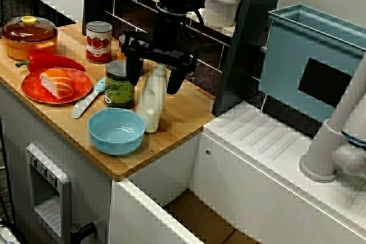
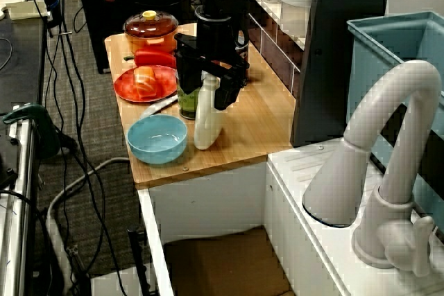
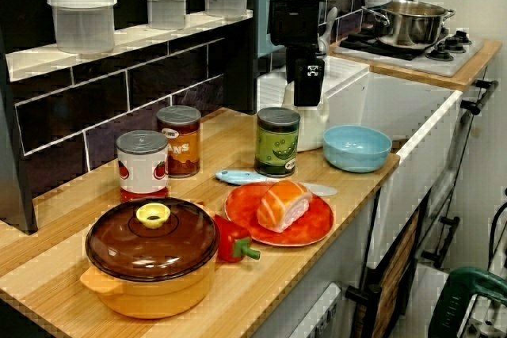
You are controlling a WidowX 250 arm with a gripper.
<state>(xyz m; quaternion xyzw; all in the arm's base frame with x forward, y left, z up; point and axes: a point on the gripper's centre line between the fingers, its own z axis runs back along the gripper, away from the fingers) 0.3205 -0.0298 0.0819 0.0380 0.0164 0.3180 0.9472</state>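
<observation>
White bottle [image 1: 152, 104] upright near the table's [image 1: 186, 112] front edge, just beside the green pea can [image 1: 119, 87], blue bowl [image 1: 116, 131] close in front. Neck straddled by the gripper [image 1: 153, 82], fingers [image 1: 174, 81] spread wide, apparently not touching. Best kept centred on the neck, clear of the can, for an even squeeze. Arm near vertical, wrist pointing straight down.

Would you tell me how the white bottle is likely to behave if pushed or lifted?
The white bottle is tall and narrow-necked, so a high push would probably tip it, perhaps onto the blue bowl. Its smooth sides may slip in the end effector.
</observation>
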